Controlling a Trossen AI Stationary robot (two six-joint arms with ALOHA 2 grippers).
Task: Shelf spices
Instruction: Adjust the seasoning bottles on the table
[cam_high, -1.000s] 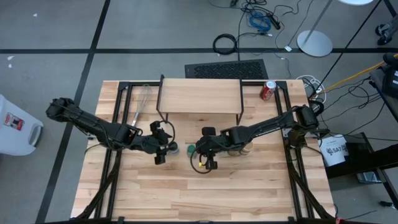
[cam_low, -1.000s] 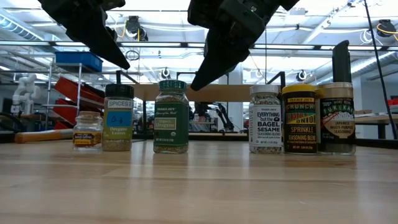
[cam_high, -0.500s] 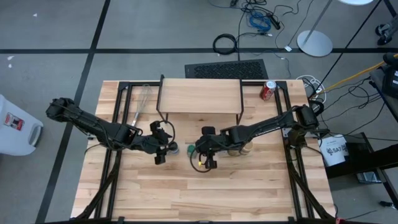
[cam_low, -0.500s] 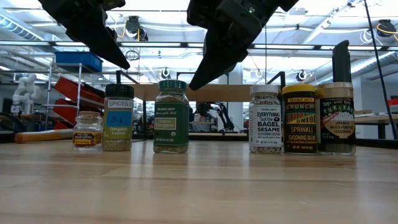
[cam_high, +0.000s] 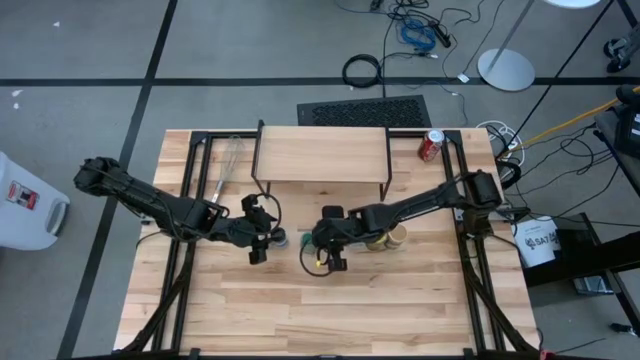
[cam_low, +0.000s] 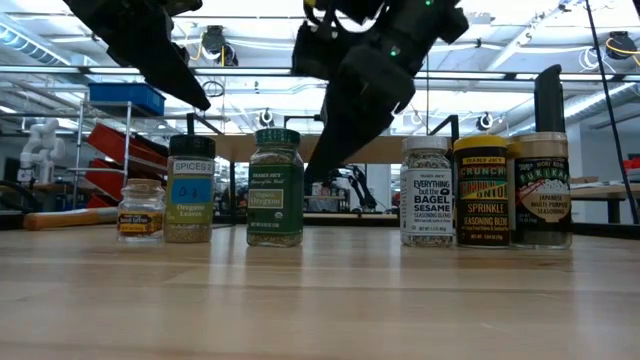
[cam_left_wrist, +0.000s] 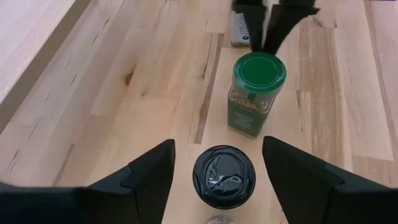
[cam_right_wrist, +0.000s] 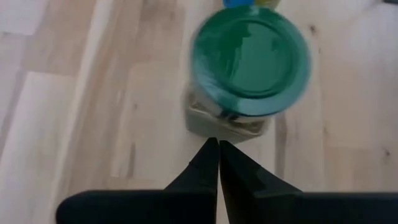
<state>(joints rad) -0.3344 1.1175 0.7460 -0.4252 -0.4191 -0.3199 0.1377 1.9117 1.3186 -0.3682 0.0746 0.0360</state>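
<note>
I am holding my left gripper (cam_left_wrist: 214, 165) open above the small dark-lidded spice jar (cam_left_wrist: 223, 177), fingers either side of its lid, not touching; my right gripper (cam_right_wrist: 217, 163), fingers pressed together, is hanging beside the green-lidded glass jar (cam_right_wrist: 249, 59). All jars are standing on the table, before the light-wood shelf (cam_high: 320, 155); I judge them light, rigid and slippery, so I am aiming below the lid.

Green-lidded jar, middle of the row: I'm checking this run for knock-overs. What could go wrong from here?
The right hand is shut and sits just beside the green-lidded jar. If it descends like that, it may push or tip the jar rather than grasp it.

The left hand hangs open over the dark-lidded jar, with a small jar close beside. A finger could nudge that neighbor.
</note>
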